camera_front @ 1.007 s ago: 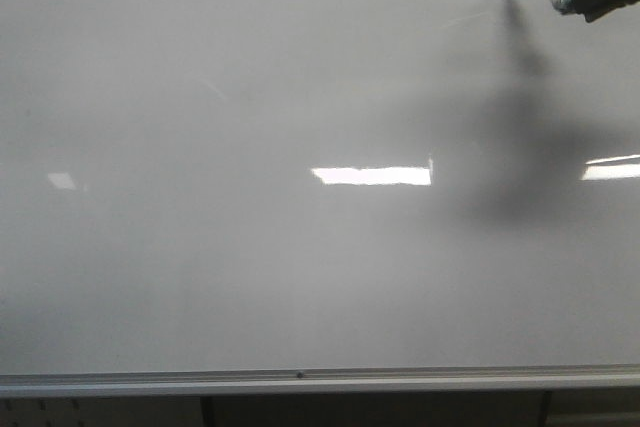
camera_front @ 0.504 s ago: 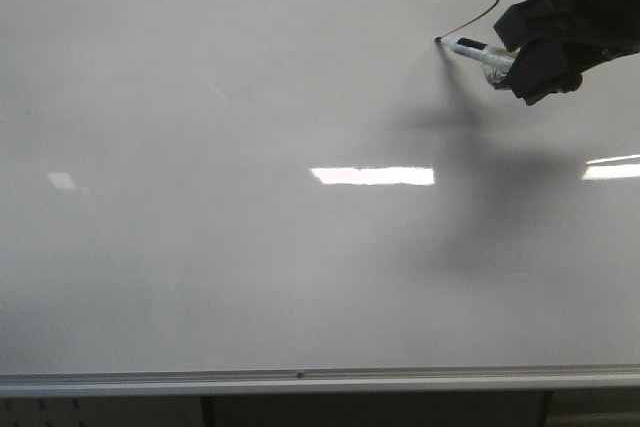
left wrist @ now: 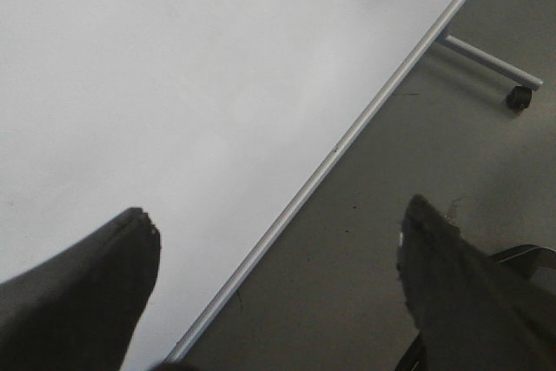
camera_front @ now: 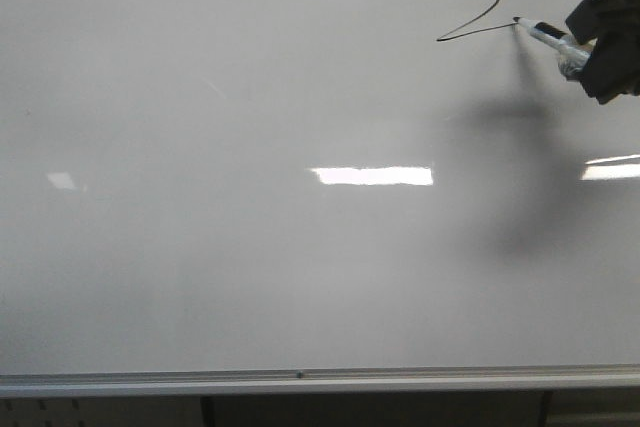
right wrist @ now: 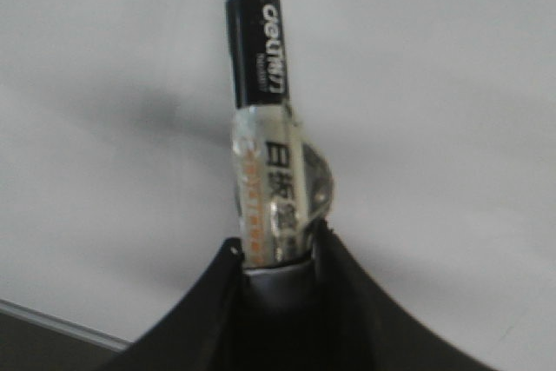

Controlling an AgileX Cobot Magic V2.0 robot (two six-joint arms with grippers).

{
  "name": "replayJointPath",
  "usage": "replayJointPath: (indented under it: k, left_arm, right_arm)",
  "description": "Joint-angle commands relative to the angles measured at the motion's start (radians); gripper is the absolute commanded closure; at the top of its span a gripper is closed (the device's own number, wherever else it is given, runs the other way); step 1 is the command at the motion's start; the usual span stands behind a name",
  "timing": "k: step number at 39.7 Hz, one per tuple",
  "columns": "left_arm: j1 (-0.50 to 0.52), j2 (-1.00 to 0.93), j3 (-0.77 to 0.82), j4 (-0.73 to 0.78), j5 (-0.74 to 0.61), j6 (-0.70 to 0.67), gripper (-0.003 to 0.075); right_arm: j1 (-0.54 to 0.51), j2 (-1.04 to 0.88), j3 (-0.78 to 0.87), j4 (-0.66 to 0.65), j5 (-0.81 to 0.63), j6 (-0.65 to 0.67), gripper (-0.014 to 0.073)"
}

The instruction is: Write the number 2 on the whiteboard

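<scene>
A thin black number 2 (camera_front: 477, 7) stands at the upper right of the glossy whiteboard (camera_front: 250, 247), which fills the front view. My right gripper (camera_front: 590, 47) is shut on a black-and-white marker (camera_front: 548, 35); its tip touches the right end of the digit's base stroke. In the right wrist view the marker (right wrist: 261, 128) sticks out from between the shut fingers (right wrist: 200, 319) toward the board. My left gripper (left wrist: 278, 241) is open and empty, over the board's silver frame edge (left wrist: 347, 136), and does not show in the front view.
The board's silver lower frame (camera_front: 300, 379) runs along the bottom of the front view. Bright rectangular light reflections (camera_front: 372, 176) lie on the board. In the left wrist view grey floor (left wrist: 452, 154) and a stand leg with a caster (left wrist: 519, 97) lie beyond the frame.
The right gripper drew the curve down to the lower left, then moved the marker right along the base stroke. The mark has grown from a short arc into a whole 2.
</scene>
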Motion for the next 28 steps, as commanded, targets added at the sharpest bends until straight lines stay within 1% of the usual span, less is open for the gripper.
replayJointPath:
  k: [1, 7, 11, 15, 20, 22, 28]
  left_arm:
    - [0.004, -0.005, -0.025, -0.026, -0.084, -0.008, 0.0173]
    - [0.004, -0.005, -0.025, -0.026, -0.086, -0.008, 0.0173]
    - [0.002, -0.001, -0.025, -0.026, -0.077, 0.002, 0.0173]
    - [-0.020, 0.017, -0.027, -0.047, -0.049, 0.046, 0.0173]
    - [-0.073, 0.045, -0.027, -0.091, -0.042, 0.082, 0.0173]
    - [-0.105, 0.057, -0.027, -0.109, -0.037, 0.106, 0.0173]
    - [-0.215, 0.096, -0.038, -0.113, -0.037, 0.117, 0.0173]
  right_arm:
    - [0.026, -0.103, -0.035, 0.018, 0.002, 0.001, 0.0538]
    - [0.075, -0.215, -0.035, 0.017, 0.138, -0.005, 0.0538]
    - [0.138, -0.295, -0.031, 0.017, 0.230, -0.044, 0.0538]
    - [0.215, -0.364, -0.031, 0.017, 0.304, -0.067, 0.0538]
    - [0.319, -0.432, -0.029, 0.018, 0.382, -0.100, 0.0538]
    - [0.365, -0.462, -0.018, 0.018, 0.403, -0.116, 0.0538]
    - [0.483, -0.538, 0.057, 0.025, 0.458, -0.155, 0.0538]
